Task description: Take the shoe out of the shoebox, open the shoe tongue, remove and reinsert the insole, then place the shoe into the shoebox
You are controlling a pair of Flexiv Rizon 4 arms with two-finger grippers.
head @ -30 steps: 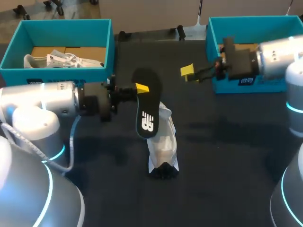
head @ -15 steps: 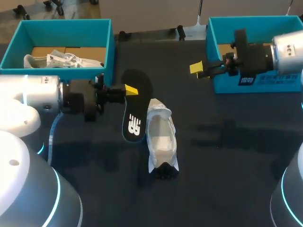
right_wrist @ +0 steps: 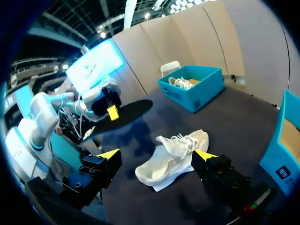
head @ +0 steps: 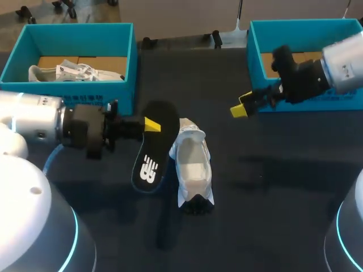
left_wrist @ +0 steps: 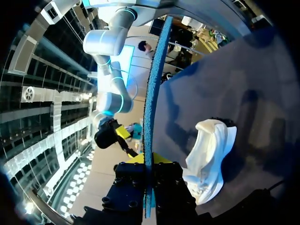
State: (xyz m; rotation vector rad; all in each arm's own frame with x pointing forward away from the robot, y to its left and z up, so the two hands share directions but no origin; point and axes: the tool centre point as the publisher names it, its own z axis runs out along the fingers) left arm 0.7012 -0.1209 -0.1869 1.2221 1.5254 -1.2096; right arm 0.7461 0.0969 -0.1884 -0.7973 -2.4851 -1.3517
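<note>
Sideways and higher now, my left gripper (head: 148, 124) stays clamped on the black insole (head: 150, 156), just beside the white shoe (head: 193, 164) on the table (head: 272, 187); my right gripper (head: 243, 106), fingers apart, has moved level, slightly nearer the shoe

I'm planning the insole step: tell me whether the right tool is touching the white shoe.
Apart. The head view shows the right tool near the right shoebox, with bare dark table between it and the white shoe.
</note>
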